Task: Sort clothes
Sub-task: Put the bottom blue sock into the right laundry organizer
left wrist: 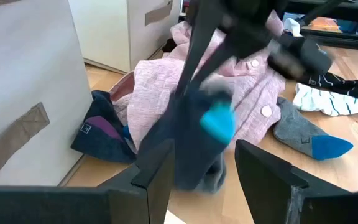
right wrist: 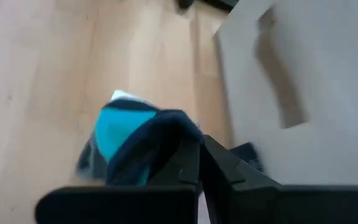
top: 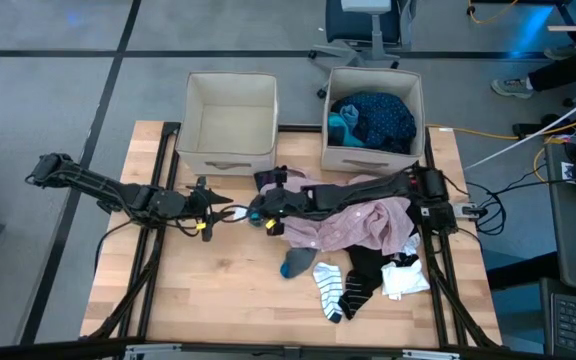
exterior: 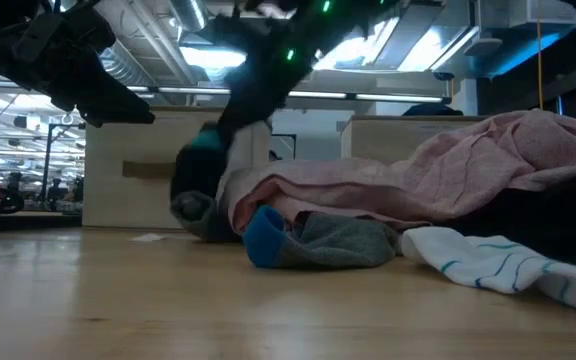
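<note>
My right gripper (top: 261, 213) reaches across the pink shirt (top: 353, 222) toward the table's left. It is shut on a dark sock with a teal patch (left wrist: 218, 122), just in front of the left beige bin (top: 230, 120). My left gripper (top: 230, 213) is open, level, close to the sock on its left side, and touches nothing. A grey sock with a blue toe (top: 296, 263), a white striped sock (top: 328, 285), a black striped sock (top: 360, 283) and a white piece (top: 405, 278) lie flat on the table near the shirt. My right gripper pinches the dark sock near its upper end (right wrist: 166, 146) between its two fingers, which slant down from above and from the table's right. The sock hangs below the fingers, slack, its teal patch (exterior: 208, 140) showing. Whether its lower end (exterior: 193, 208) touches the table I cannot tell.
The right beige bin (top: 373, 120) holds blue and teal garments. A navy piece (left wrist: 101, 134) lies against the left bin's front wall. Bare wooden table (top: 218, 290) lies at the near left.
</note>
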